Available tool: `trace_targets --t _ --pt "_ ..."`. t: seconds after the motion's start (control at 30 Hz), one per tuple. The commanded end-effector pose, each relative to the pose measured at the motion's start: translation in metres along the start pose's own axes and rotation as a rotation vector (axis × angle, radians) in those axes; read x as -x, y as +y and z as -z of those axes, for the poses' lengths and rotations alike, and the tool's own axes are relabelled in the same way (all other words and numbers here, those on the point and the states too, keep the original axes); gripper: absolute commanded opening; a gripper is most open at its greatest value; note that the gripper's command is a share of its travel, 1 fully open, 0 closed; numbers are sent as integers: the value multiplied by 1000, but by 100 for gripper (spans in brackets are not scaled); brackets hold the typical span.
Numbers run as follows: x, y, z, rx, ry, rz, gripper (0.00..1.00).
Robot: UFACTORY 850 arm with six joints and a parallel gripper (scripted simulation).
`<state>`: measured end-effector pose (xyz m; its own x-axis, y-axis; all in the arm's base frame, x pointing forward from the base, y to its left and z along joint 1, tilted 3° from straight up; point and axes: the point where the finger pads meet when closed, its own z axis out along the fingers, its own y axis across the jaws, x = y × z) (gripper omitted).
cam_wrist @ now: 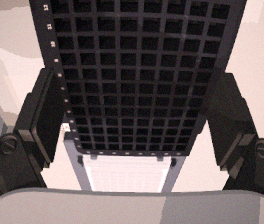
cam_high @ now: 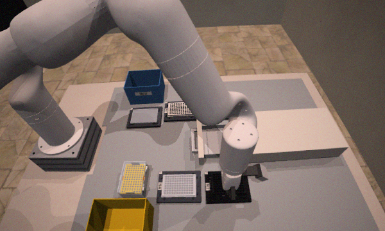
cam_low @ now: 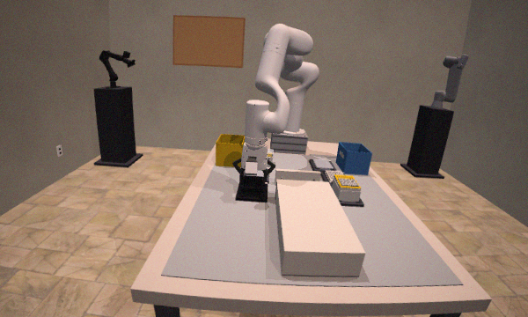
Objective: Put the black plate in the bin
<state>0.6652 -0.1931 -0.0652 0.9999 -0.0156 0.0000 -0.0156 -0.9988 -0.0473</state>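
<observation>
The black plate [cam_high: 224, 191] is a dark well grid at its work nest, at the front right of the bench. It fills the wrist view [cam_wrist: 136, 76], with a finger against each long side. My gripper [cam_high: 232, 192] comes straight down onto it and is shut on the black plate. It also shows in the exterior view [cam_low: 254, 173]. I cannot tell whether the plate is clear of the nest. The yellow waste bin W1 [cam_high: 120, 214] stands upright at the front left edge, empty as far as I can see, well apart from the gripper.
A white plate in its nest [cam_high: 179, 185] sits just left of the black plate. The yellow tip box [cam_high: 133, 178] is further left. The cooler [cam_high: 273, 135], with its drawer [cam_high: 208, 139] out, lies right behind the gripper. The blue bin [cam_high: 144, 85], an empty nest [cam_high: 144, 116] and another plate [cam_high: 178, 110] stand at the back.
</observation>
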Motion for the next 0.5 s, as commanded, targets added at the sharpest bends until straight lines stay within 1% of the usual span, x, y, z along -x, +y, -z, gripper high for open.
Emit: trace_targets --t 0.0,0.07,0.47 --pt "-1 0 1 1 2 0 0" --pt "-1 0 1 1 2 0 0" --pt "-1 0 21 1 2 0 0"
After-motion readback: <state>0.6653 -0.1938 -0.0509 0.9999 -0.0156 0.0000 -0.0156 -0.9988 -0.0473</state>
